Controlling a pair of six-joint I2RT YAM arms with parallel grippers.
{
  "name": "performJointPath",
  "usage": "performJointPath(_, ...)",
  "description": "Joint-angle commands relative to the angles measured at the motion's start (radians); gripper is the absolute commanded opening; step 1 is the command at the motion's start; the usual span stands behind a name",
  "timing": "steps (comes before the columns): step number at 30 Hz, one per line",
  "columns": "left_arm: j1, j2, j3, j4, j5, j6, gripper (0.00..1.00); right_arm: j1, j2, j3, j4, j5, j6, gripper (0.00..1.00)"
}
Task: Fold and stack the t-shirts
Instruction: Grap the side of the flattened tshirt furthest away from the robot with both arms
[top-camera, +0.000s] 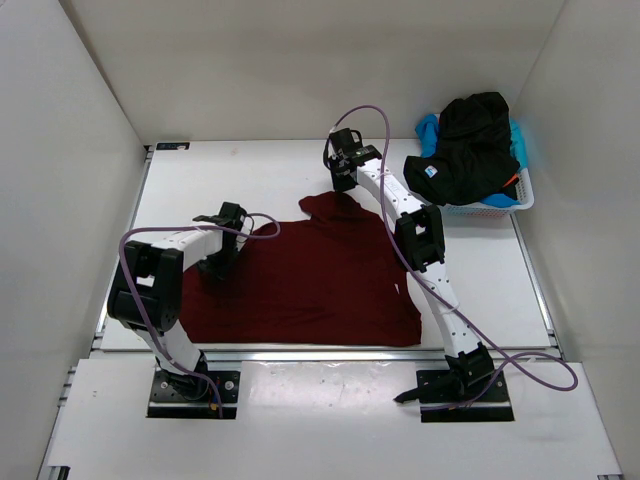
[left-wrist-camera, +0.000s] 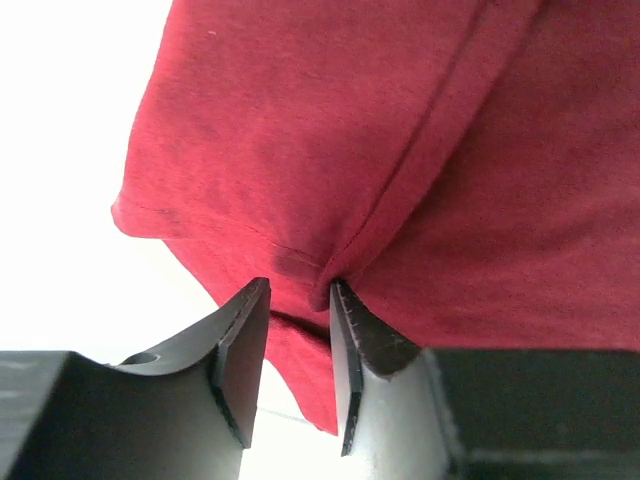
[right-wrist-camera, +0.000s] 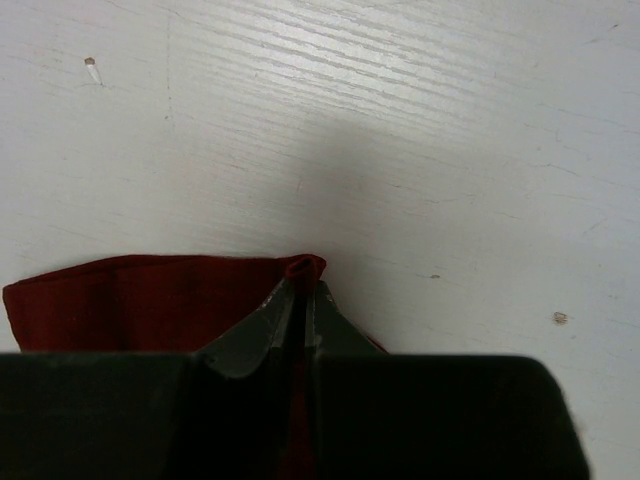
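Note:
A dark red t-shirt (top-camera: 310, 285) lies spread over the middle of the table. My left gripper (top-camera: 218, 262) is at its left sleeve. In the left wrist view the sleeve and its seam (left-wrist-camera: 350, 130) take up the upper and right part of the frame, and the left gripper (left-wrist-camera: 300, 290) stands open with its tips at a fold by the seam and a gap between the jaws. My right gripper (top-camera: 345, 188) is at the shirt's far edge, shut on a pinched corner of the red cloth (right-wrist-camera: 130, 300); the right gripper (right-wrist-camera: 305, 288) holds that corner low over the white table. A black t-shirt (top-camera: 470, 145) and a light blue t-shirt (top-camera: 428, 130) are piled in the basket.
The white lattice basket (top-camera: 500, 207) sits at the far right corner, with a bit of orange (top-camera: 515, 180) showing under the black cloth. White walls close in the table on three sides. Purple cables loop from both arms.

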Motion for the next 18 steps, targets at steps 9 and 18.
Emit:
performJointPath(9, -0.007, -0.007, -0.015, -0.011, 0.095, 0.013, 0.25, -0.005, -0.074, 0.027, 0.005, -0.001, -0.014, 0.00)
performJointPath(18, 0.004, 0.016, -0.014, -0.027, 0.145, 0.016, 0.14, -0.002, -0.077, 0.028, 0.006, 0.000, -0.014, 0.00)
